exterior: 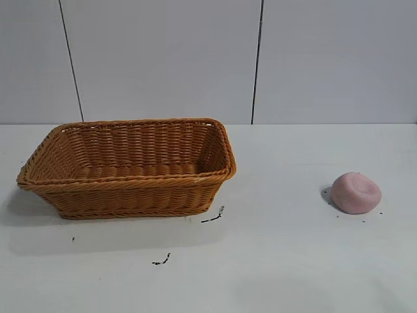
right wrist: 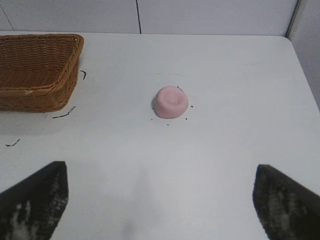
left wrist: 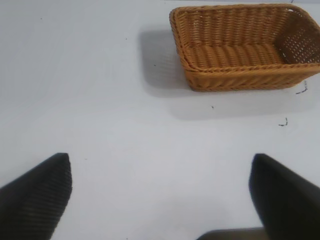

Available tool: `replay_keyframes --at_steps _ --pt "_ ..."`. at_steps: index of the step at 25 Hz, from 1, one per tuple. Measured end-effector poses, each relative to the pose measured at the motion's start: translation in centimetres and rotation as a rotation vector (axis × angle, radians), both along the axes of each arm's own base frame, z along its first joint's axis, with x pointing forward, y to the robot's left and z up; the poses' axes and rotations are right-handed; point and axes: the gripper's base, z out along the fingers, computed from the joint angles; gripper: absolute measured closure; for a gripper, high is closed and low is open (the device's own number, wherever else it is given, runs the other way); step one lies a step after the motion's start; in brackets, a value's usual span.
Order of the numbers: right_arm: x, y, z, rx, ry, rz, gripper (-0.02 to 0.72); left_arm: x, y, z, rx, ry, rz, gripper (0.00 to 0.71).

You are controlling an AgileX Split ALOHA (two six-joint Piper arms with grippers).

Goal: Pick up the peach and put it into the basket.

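The pale pink peach [exterior: 356, 192] lies on the white table at the right; it also shows in the right wrist view [right wrist: 170, 102]. The orange-brown wicker basket [exterior: 130, 189] stands at the left, empty; it shows in the left wrist view [left wrist: 235, 75] and in the right wrist view [right wrist: 35, 95]. My right gripper [right wrist: 160, 200] is open and empty, well short of the peach, with bare table between its fingers. My left gripper [left wrist: 160, 195] is open and empty, away from the basket. Neither gripper shows in the exterior view.
Small black marks lie on the table near the basket [exterior: 212, 218] and farther forward [exterior: 161, 261]. Dark specks lie around the peach. A white panelled wall [exterior: 195, 59] stands behind the table. The table's right edge [right wrist: 300, 65] shows in the right wrist view.
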Motion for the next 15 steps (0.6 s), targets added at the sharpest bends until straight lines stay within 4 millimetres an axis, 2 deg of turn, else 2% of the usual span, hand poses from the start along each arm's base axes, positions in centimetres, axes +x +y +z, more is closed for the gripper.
replay_keyframes --at_steps 12,15 --pt "0.2 0.0 0.3 -0.001 0.001 -0.001 0.008 0.0 0.0 0.0 0.000 0.000 0.000 0.017" --pt "1.6 0.0 1.3 -0.001 0.044 -0.002 0.008 0.0 0.0 0.0 0.000 0.000 0.000 0.017"
